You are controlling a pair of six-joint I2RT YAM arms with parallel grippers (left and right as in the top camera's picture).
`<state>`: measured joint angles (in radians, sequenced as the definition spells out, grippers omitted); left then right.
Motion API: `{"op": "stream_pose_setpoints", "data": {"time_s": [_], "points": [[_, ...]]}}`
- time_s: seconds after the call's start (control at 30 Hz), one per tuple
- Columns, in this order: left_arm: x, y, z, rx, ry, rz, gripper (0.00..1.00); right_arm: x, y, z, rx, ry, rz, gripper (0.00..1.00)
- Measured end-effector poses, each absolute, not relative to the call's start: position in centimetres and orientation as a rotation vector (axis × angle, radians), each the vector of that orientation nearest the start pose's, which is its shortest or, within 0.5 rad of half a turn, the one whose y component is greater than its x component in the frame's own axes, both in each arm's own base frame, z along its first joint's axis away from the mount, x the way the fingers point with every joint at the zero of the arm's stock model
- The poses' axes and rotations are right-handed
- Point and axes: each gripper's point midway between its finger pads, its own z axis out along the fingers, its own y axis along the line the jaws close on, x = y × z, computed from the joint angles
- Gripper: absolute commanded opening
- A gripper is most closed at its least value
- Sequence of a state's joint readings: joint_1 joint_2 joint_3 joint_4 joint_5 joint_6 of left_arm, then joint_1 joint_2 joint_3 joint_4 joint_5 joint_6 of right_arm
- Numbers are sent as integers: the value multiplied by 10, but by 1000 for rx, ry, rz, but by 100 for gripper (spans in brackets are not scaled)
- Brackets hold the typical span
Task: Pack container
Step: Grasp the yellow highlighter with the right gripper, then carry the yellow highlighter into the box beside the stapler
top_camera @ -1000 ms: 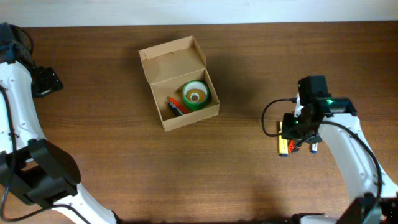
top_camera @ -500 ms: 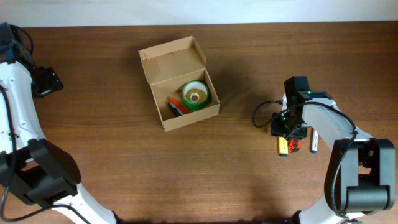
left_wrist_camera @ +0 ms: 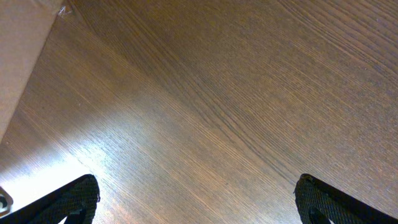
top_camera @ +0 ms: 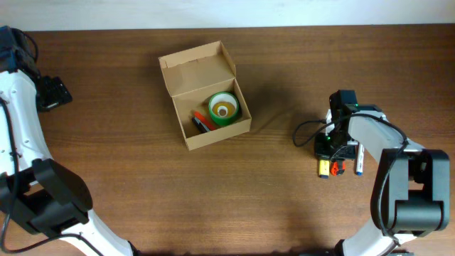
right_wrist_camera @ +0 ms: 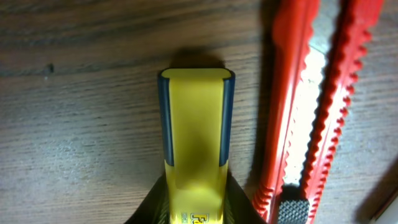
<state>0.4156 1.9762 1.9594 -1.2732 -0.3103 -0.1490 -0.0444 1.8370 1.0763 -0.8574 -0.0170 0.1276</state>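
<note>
Container [top_camera: 219,134] is sitting open at about 11 o'clock from worktop [top_camera: 128,185] centre, with its lid standing up. A green tape roll [top_camera: 223,108] and something orange-red are lying inside.

It is likely handling light. The thin card walls are stiff but crushable, so I'd be holding it low, across opposite side walls. No markings are showing on it.

Right fingers [right_wrist_camera: 154,208], out at 3 o'clock, are pinching a yellow tool [right_wrist_camera: 194,124] lying flat, with a red knife [right_wrist_camera: 311,112] just beside it. The black lettering on the yellow tool is cut off and unreadable.

Left fingers [left_wrist_camera: 74,198] are hanging spread apart, holding nothing.
</note>
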Motion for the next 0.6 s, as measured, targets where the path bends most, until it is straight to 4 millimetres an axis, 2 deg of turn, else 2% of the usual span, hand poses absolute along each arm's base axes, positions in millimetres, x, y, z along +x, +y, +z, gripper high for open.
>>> {"op": "stream_pose_setpoints", "data": {"time_s": [0.17, 0.2, 0.27, 0.3, 0.33, 0.37, 0.4, 0.43, 0.47, 0.5, 0.53, 0.57, 0.6], "points": [[378, 224, 184, -859, 2732, 498, 100, 302, -7, 0, 281, 3166, 55, 4], [378, 224, 184, -858, 2732, 497, 100, 311, -5, 7, 285, 3161, 78, 4], [378, 224, 184, -858, 2731, 497, 100, 338, -4, 37, 282, 3115, 99, 4], [378, 224, 184, -858, 2733, 497, 100, 364, -5, 65, 273, 3050, 109, 4], [378, 224, 184, -858, 2731, 497, 100, 378, -4, 82, 267, 3003, 115, 4], [378, 224, 184, -858, 2731, 498, 100, 400, -4, 117, 250, 2929, 120, 4], [378, 224, 184, -859, 2732, 498, 100, 414, -2, 140, 234, 2866, 124, 4], [378, 224, 184, -858, 2733, 497, 100, 433, 2, 173, 205, 2780, 128, 4], [378, 224, 184, -859, 2734, 497, 100, 452, 13, 213, 156, 2668, 140, 4], [378, 224, 184, -858, 2732, 497, 100, 463, 24, 240, 117, 2591, 151, 4], [378, 224, 184, -859, 2733, 498, 100, 475, 43, 274, 57, 2492, 172, 4], [378, 224, 184, -858, 2732, 497, 100, 482, 71, 304, -10, 2401, 206, 4], [378, 224, 184, -858, 2732, 497, 100, 483, 101, 322, -66, 2341, 250, 4]]}}
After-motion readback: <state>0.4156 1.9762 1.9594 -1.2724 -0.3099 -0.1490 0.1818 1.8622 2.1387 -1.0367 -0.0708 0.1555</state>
